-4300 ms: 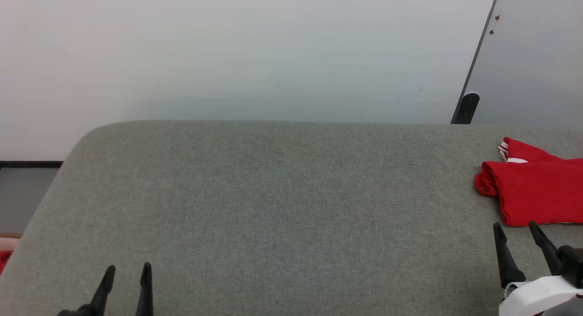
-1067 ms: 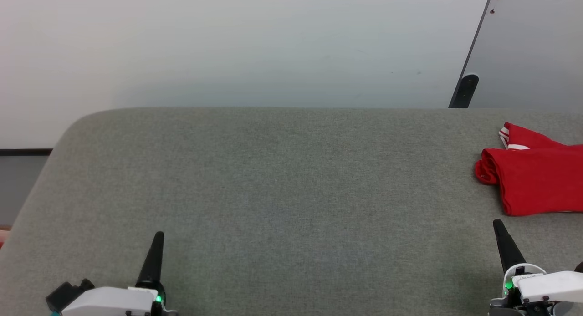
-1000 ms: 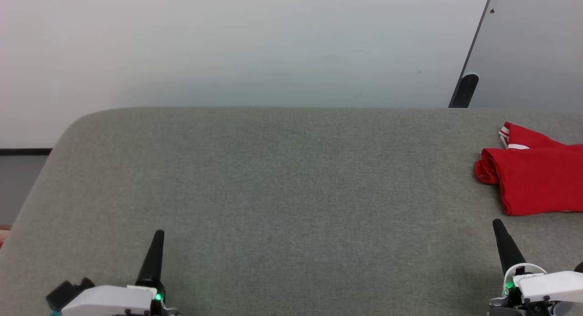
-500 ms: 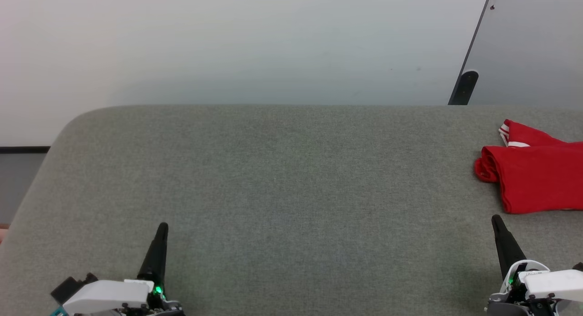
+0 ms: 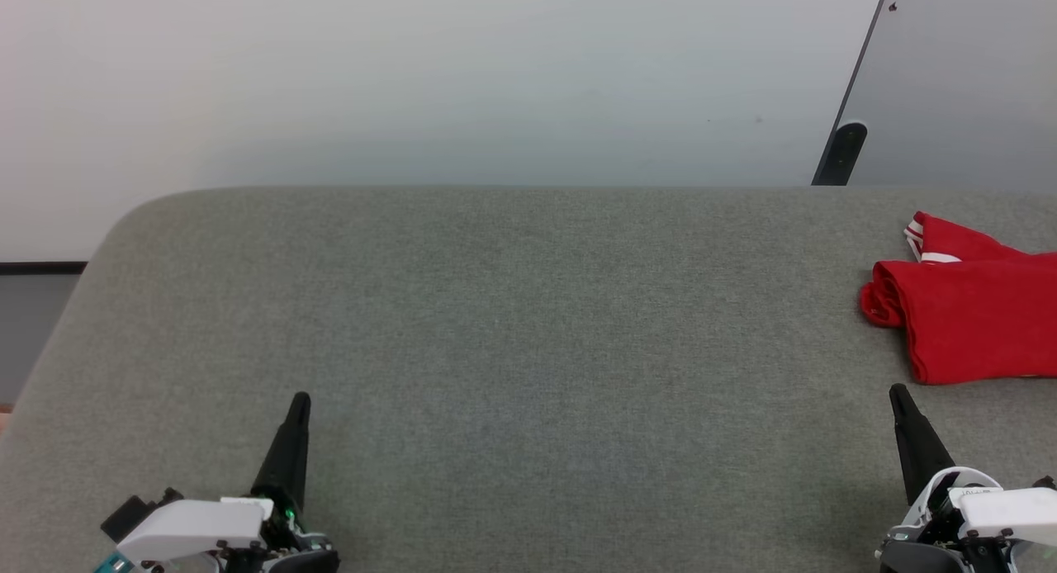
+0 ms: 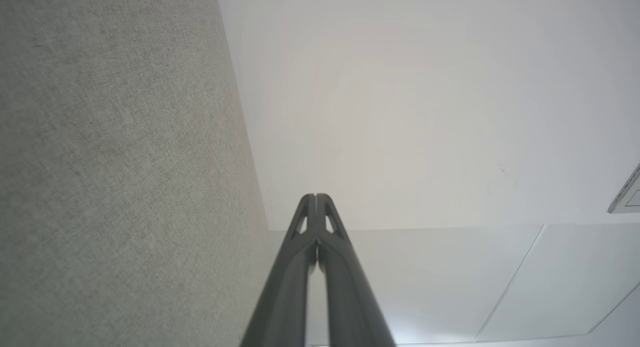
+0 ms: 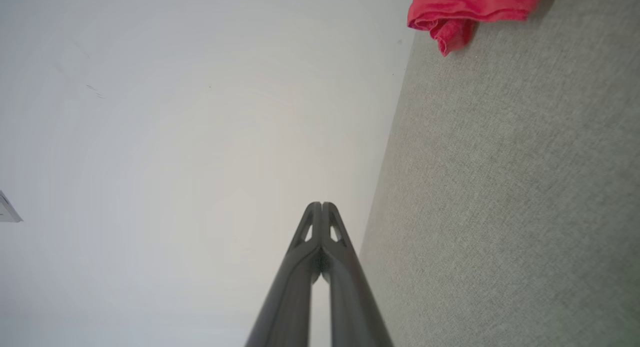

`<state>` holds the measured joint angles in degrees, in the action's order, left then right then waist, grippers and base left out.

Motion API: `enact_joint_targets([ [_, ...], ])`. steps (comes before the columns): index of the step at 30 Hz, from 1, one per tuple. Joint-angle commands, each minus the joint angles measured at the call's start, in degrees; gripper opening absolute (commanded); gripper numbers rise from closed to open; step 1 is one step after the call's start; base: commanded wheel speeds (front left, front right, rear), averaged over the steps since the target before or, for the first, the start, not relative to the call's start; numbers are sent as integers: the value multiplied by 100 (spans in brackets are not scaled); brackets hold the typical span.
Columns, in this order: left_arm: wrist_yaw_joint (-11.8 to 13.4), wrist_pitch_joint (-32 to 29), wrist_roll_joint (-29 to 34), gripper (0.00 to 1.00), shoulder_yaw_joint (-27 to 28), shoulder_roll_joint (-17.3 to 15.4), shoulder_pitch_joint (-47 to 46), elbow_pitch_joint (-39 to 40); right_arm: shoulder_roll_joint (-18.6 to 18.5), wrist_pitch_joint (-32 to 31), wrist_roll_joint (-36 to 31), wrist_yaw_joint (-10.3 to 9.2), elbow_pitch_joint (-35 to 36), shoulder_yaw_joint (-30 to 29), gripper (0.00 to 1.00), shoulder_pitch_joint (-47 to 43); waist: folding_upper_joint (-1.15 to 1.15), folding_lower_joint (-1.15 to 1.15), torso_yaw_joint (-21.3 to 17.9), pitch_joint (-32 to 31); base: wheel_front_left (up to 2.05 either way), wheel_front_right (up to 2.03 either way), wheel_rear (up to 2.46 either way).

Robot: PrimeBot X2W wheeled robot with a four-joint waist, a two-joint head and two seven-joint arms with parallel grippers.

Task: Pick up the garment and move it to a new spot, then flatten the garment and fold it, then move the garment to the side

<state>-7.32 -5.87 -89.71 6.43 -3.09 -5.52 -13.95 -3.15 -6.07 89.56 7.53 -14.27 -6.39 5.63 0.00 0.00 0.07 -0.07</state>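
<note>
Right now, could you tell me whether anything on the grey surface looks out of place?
Nothing spilled or damaged. The garment lies folded at the right of the grey surface; its left end bulges in a loose roll, and striped trim pokes out behind.

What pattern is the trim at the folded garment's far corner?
Red-and-white stripes; the trim on the garment shows best in the head view.

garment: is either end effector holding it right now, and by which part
Nothing is held. The left end effector and the right end effector are both shut and empty; the garment lies folded on the grey surface, apart from both.
</note>
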Motion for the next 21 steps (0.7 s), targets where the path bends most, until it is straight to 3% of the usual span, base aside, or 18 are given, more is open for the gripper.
enact_joint_targets([
  [1,-29,-31,-103,0,18,15,-71,-6,21,-31,123,-7,32,-17,0,87,0,0,-1,5,0,0,0],
  [21,-30,-88,-277,0,19,29,-106,-17,40,-58,294,-7,32,-21,0,69,0,0,-7,25,0,0,0],
])
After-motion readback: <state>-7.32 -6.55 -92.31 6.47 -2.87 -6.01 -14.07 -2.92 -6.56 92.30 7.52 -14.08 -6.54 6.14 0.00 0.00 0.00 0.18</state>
